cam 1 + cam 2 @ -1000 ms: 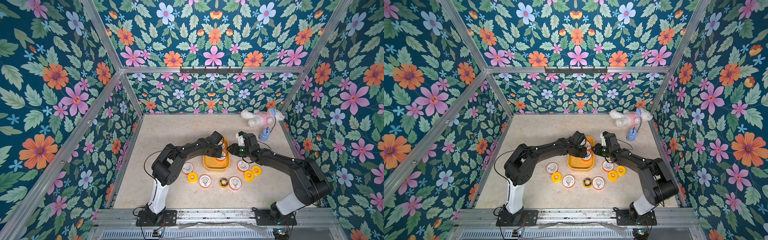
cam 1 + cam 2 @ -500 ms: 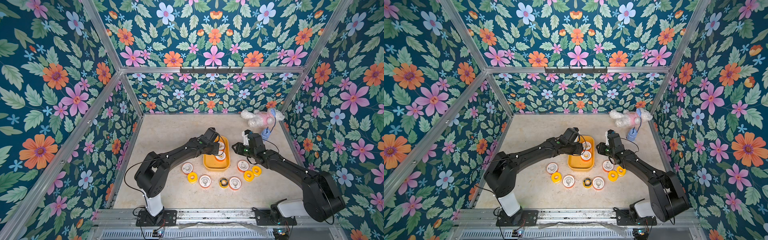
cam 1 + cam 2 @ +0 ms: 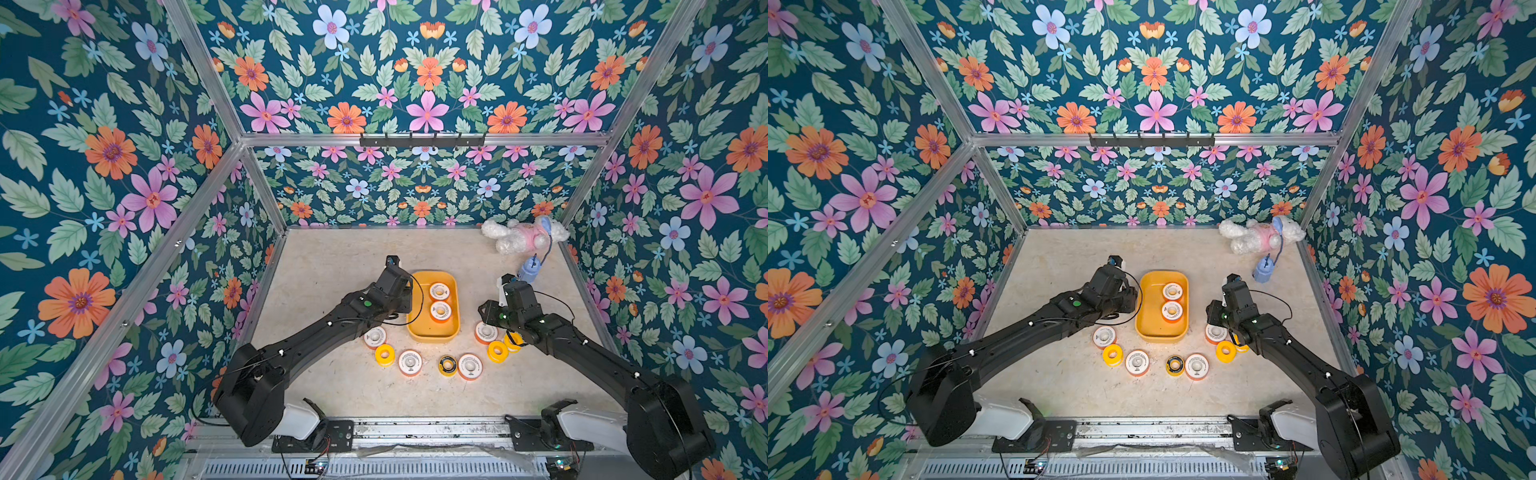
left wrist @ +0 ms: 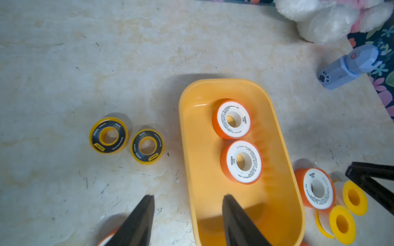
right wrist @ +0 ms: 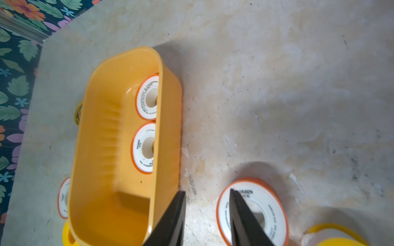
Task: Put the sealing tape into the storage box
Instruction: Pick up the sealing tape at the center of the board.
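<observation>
2 VASEN tapes [image 4: 241, 161] in box [image 4: 202, 181]; other tapes [image 3: 409, 362] on tabletop [image 3: 332, 257] around box. left fingers [image 4: 140, 221] open, empty, astride box wall; right fingers [image 5: 170, 219] slightly apart, empty, just beside box.

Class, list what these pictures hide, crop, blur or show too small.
- Two black-faced spools beside the storage box: under the left arm in both top views.
- Plain yellow spool: cropped by right wrist frame edge.
- White spool: partly behind the box wall, right wrist view.
</observation>
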Robot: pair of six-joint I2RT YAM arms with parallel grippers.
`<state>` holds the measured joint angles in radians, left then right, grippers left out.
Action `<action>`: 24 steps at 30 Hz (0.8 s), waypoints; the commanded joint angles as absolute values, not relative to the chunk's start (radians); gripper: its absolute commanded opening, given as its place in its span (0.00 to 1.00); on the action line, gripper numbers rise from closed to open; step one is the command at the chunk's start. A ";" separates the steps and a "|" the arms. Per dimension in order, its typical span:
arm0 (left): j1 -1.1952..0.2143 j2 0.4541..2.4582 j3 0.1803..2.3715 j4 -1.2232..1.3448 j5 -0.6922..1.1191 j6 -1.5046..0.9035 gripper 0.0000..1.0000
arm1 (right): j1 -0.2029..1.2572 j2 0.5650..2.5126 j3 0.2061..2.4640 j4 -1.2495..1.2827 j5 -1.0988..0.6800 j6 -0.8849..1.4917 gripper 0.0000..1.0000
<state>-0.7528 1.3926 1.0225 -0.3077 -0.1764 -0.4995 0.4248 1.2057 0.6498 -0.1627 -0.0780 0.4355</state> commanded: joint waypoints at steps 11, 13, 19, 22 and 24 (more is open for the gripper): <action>-0.730 1.301 0.959 -0.290 -0.267 -0.523 0.61 | 0.496 1.272 0.671 -0.260 -0.006 0.412 0.46; -0.731 1.301 0.954 -0.290 -0.269 -0.524 0.61 | 0.507 1.296 0.682 -0.276 0.007 0.411 0.47; -0.729 1.298 0.950 -0.290 -0.270 -0.524 0.62 | 0.535 1.333 0.702 -0.307 0.038 0.411 0.48; -0.729 1.300 0.947 -0.289 -0.271 -0.524 0.62 | 0.541 1.342 0.703 -0.314 0.038 0.412 0.49; -0.730 1.303 0.948 -0.290 -0.267 -0.526 0.62 | 0.546 1.351 0.705 -0.314 0.037 0.410 0.49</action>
